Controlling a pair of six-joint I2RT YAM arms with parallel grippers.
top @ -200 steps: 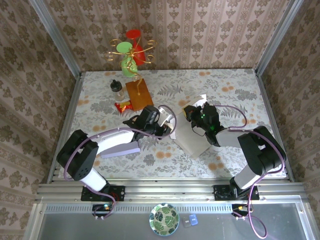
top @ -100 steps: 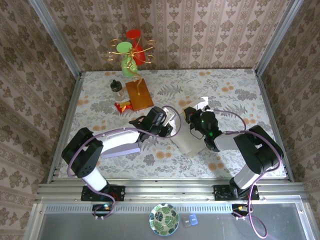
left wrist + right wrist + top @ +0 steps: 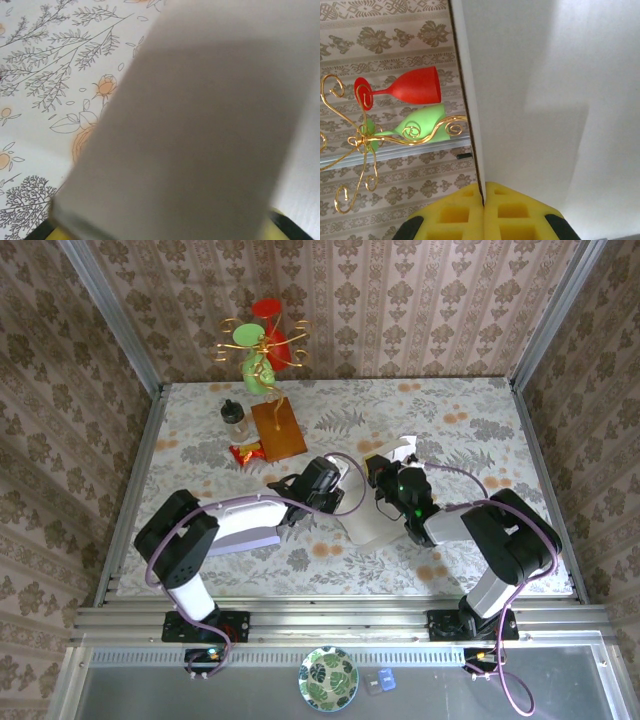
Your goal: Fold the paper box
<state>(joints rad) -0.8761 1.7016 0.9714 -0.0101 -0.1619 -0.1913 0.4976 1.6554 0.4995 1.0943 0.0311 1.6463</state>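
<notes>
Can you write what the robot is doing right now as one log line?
task: fold white paper box | right hand: shut on box edge | left hand: at box, grip unclear | fold: not finished

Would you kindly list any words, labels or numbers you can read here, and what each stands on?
None can be read.
The paper box shows blank faces; any print on the red wrapper or the small bottle is too small to tell.

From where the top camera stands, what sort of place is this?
Probably a robot test cell dressed like a home: wallpapered walls inside an aluminium frame, and a floral tablecloth.
</notes>
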